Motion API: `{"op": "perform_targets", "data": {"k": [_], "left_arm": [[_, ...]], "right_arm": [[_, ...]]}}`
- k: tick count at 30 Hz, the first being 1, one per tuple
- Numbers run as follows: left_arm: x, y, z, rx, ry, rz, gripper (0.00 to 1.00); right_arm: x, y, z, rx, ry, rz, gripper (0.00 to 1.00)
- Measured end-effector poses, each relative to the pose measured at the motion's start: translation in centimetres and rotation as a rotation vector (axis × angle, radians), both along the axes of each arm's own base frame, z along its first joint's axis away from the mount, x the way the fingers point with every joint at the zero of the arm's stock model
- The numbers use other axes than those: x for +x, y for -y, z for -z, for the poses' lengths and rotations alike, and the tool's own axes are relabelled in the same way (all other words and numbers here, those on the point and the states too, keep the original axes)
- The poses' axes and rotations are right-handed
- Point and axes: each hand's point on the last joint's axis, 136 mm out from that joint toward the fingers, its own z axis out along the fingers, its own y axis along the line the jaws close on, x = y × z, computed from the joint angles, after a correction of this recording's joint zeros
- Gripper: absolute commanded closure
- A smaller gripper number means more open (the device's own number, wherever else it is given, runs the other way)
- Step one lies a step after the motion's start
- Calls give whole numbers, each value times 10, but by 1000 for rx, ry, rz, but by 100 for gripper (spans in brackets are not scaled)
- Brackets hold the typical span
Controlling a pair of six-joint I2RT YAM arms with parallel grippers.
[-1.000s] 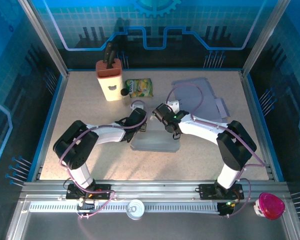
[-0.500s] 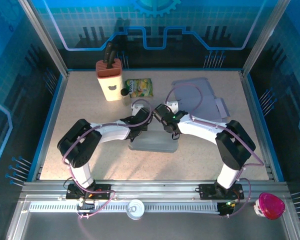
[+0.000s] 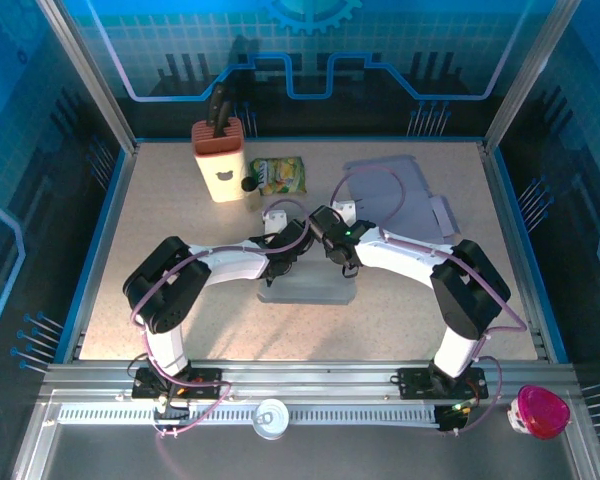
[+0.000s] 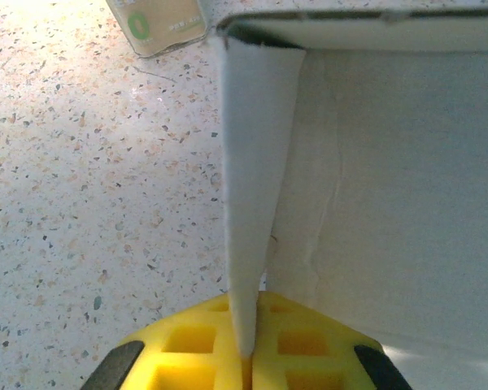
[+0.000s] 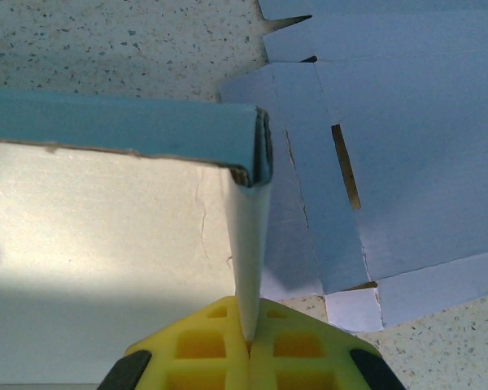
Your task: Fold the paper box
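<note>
- We are seeing the paper box [image 3: 310, 288] lying toward the near side and right of the knife block [image 3: 220, 160], mid-table [image 3: 160, 240], its side walls standing up.
- The left claw [image 3: 278, 268] is clamping the wall edge on the side nearer the knife block, with its yellow pads [image 4: 191, 349] pressing together on the card.
- The right claw [image 3: 348, 262] is pinching the wall edge on the side farther from the knife block.
- A snack bag [image 3: 278, 176] is lying just right of the knife block, apart from the box.
- A flat cardboard sheet [image 3: 412, 195] is lying well right of the knife block.
- Open tabletop is showing nearward of the knife block.
</note>
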Motion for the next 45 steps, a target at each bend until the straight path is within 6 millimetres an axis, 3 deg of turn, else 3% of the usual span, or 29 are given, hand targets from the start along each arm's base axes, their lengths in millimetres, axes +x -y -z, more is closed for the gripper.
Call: {"op": "perform_targets", "data": {"k": [2,6,11,16,21,25,33,45], "left_arm": [[1,1,0,-3,8,10,99],[-5,2,-3,-22,13,51,79],[-9,5,-20,-49,37,106,65],[-6,13,-42,-87,75,146,58],[-9,10,-39,-81,52,151,50],[-15,4,-54,-102,67,146,49],[-39,-16,-113,-225,172,107,50],[-84,-54,-129,-260,99,48,50]], "right_arm": [[0,1,0,-5,1,1,100],[-1,3,0,-16,0,5,100],[-1,3,0,-18,-2,5,100],[-1,3,0,-19,-3,5,100],[-2,4,1,-24,-8,5,100],[-4,6,3,-31,-16,8,100],[-2,10,17,-82,-73,83,100],[-8,8,24,-110,-221,288,100]]}}
